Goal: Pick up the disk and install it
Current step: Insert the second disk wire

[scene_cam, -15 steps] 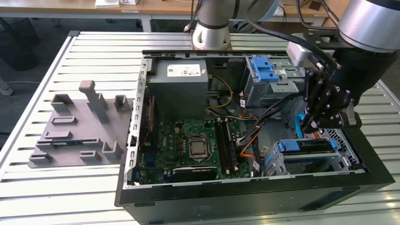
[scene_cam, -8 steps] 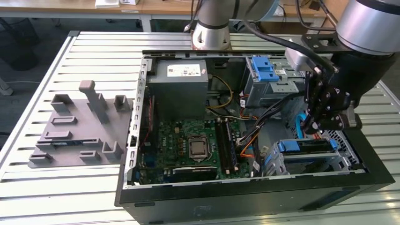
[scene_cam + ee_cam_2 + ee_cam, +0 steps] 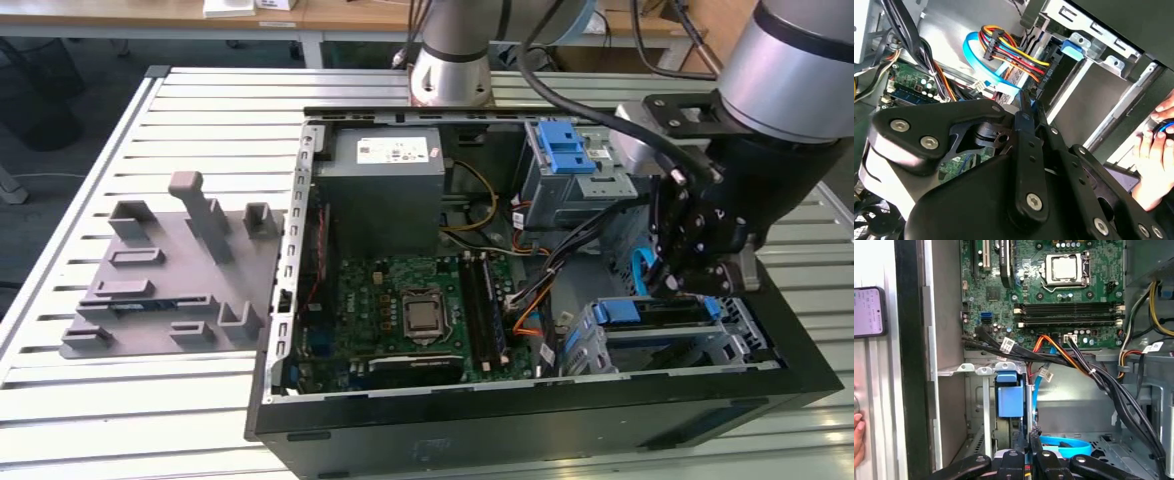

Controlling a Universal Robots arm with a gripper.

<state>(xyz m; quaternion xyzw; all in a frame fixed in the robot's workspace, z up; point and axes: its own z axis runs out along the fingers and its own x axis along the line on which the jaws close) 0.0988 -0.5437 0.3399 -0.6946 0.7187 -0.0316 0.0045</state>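
Pincer (image 3: 1030, 452) fingers pressed together above the disk (image 3: 1010, 400), seated edge-up in its bay

An open computer case (image 3: 534, 420) lay on the slatted counter (image 3: 134, 400), with a green motherboard (image 3: 400, 310) inside and a grey power supply box (image 3: 387, 185) above it. A grey plastic fixture (image 3: 167, 275) stood beside the case, on the exterior view's left. A phone (image 3: 869, 311) lay outside the case.
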